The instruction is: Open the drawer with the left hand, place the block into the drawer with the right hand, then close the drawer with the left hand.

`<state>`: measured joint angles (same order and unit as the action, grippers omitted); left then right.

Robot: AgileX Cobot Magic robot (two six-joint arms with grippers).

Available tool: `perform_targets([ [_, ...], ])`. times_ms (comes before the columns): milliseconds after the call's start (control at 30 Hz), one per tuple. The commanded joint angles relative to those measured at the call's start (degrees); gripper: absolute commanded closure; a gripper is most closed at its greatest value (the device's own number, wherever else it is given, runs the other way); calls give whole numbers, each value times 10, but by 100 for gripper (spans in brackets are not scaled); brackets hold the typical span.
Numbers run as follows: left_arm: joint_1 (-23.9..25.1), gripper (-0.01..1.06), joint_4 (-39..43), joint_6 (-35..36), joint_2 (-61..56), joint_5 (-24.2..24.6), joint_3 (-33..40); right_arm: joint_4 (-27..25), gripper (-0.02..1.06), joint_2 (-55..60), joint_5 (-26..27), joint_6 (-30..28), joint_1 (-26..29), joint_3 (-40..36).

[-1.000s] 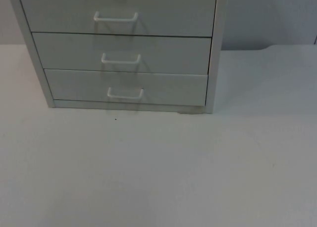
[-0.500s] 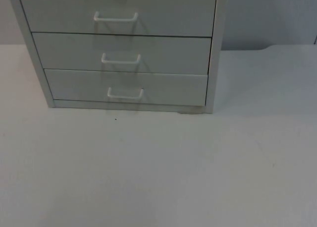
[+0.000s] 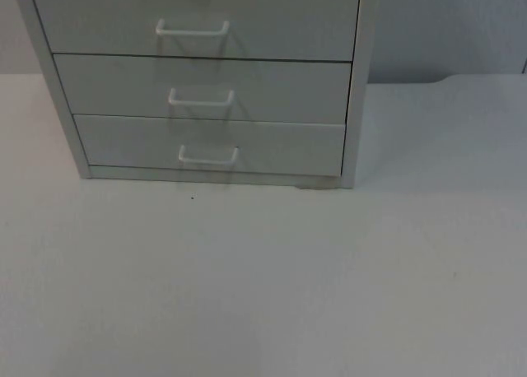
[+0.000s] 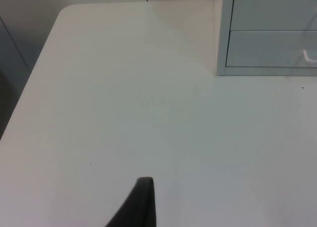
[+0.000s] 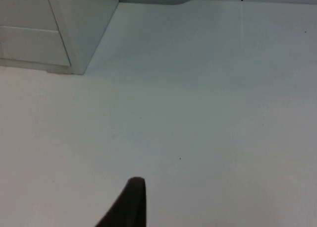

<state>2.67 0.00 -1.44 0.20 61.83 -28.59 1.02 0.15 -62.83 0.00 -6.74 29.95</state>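
A pale grey drawer cabinet [image 3: 354,81] stands at the back left of the white table. Its three visible drawers sit flush with the frame, each with a white handle: the upper one [image 3: 192,29], the middle one [image 3: 201,98] and the bottom one [image 3: 208,155]. My left gripper [image 4: 142,203] hangs over bare table to the left of the cabinet [image 4: 223,38], well apart from it. My right gripper [image 5: 130,202] hangs over bare table to the right of the cabinet's side wall [image 5: 84,24], also apart from it. Both arms wait.
The white table top [image 3: 263,278] stretches out in front of the cabinet. A grey partition wall [image 3: 445,31] closes the back. The table's left edge and rounded far corner [image 4: 62,14] lie near the left arm.
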Motion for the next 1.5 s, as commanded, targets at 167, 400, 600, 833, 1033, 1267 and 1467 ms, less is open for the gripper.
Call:
perform_targets([
  [167, -3, 0, 0, 4, -2, -1, 3, 0, -1, -2, 9, -5, 2, -4],
  [400, -3, 0, 0, 4, -2, -1, 3, 0, -1, -2, 9, -5, 2, -4],
  [600, -3, 0, 0, 4, -2, -1, 3, 0, -1, -2, 10, -5, 2, -4],
  [833, -3, 0, 0, 4, -2, -1, 3, 0, -1, -2, 10, -5, 2, -4],
  [1033, -3, 0, 0, 4, -2, -1, 3, 0, -1, -2, 10, -5, 4, -4],
  [1267, -3, 0, 0, 4, -2, -1, 3, 0, -1, -2, 10, -5, 4, -4],
  [1467, -3, 0, 0, 4, -2, -1, 3, 0, -1, -2, 10, -5, 51, -4],
])
